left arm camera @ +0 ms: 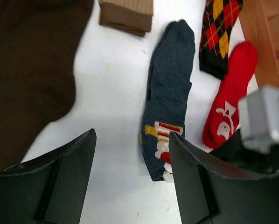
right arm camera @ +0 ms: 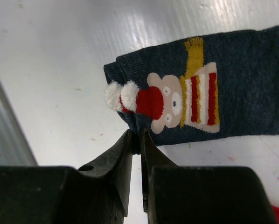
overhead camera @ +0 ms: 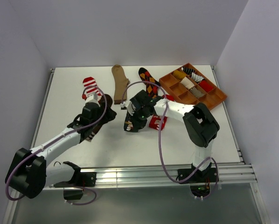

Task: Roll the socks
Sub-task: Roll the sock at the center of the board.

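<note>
Cuff edge of the limp, light navy knit sock with bear picture [right arm camera: 242, 107], flat on the white table [overhead camera: 69, 88], is pinched in my right gripper [right arm camera: 137, 140], a sound hold; my left gripper [left arm camera: 130, 158] gapes wide.

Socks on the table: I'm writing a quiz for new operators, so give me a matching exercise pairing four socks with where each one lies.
Things:
1. navy sock
2. striped sock
3. tan sock
4. argyle sock

Places:
A. beside the tray
B. leftmost of these four
C. between the striped and argyle ones
D. edge pinched in the right jaws

Pairs: 1-D, 2-B, 3-C, 4-A.
</note>
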Robot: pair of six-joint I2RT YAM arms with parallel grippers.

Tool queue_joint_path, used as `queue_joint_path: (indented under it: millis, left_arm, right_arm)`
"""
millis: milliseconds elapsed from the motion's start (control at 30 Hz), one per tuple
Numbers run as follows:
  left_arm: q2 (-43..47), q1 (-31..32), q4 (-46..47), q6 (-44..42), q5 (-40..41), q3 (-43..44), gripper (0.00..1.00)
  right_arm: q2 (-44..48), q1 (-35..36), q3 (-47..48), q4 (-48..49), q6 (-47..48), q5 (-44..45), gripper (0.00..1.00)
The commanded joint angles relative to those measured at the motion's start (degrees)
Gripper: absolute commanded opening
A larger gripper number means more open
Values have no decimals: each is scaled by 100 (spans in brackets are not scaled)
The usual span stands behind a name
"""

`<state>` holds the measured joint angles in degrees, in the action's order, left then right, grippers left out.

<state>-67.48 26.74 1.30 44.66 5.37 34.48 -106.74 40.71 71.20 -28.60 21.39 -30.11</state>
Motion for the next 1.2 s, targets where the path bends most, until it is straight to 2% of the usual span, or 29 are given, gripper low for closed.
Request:
queue_joint_path:
  millis: [0,167,533,800,1167]
  left_arm:
    - [51,190,774,-107,-105,-213,69]
    - [-89,393,1583,-326,-483,-389,66]
    - [-1205,815,3095,-582,-1538,-495,59]
    - [-1942,912,4219,-494,-2206,-776,61]
    - [-2585,1035,4800,-423,-2434,-873,60]
  right_arm:
    - [-233,-142,429,-778,278,-1109,15]
    - [-549,-300,684,-1217,340,-1559,13]
    - [-1340,-845,1212,-1895,234,-2385,12]
    - [-1736,-1074,1546,-2308,261,-2711,11]
    - [-1929,-1276,1678,-2422,155,-2895,11]
